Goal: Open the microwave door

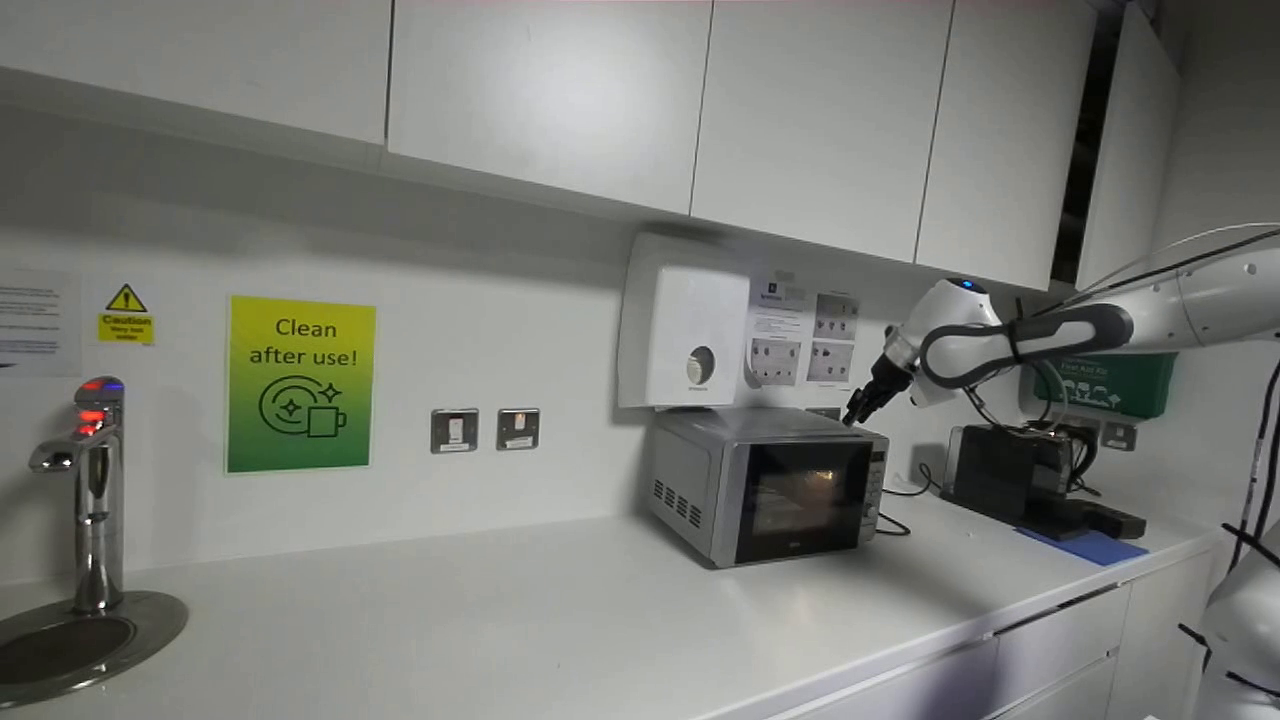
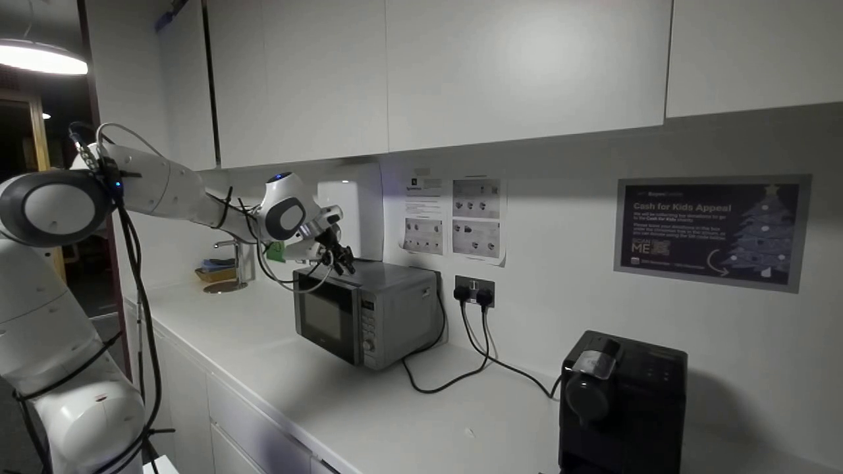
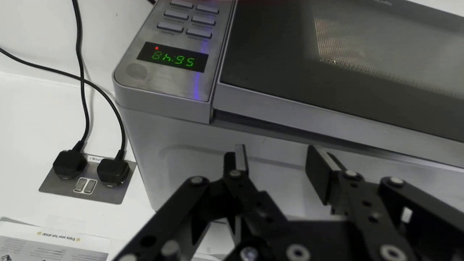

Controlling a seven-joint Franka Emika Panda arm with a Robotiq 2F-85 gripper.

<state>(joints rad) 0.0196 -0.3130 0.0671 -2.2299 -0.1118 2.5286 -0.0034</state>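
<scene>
In an exterior view, the rectangular microwave door (image 1: 803, 500), dark glass in a silver frame, fronts the small silver-grey box microwave (image 1: 688, 480) on the white counter (image 1: 450, 610), my black two-fingered claw (image 1: 853, 411) near the top. In an exterior view, the silver-grey button panel (image 2: 369, 329) sits beside the door. Wrist view: my claw is spread over the microwave's top, contact unclear, with a dark slit along the door's upper edge.

Glossy glass-windowed microwave door (image 1: 805, 500), brushed-metal control panel (image 3: 181, 40), polished metal tap (image 1: 98, 540), paper notices (image 2: 425, 214)
</scene>
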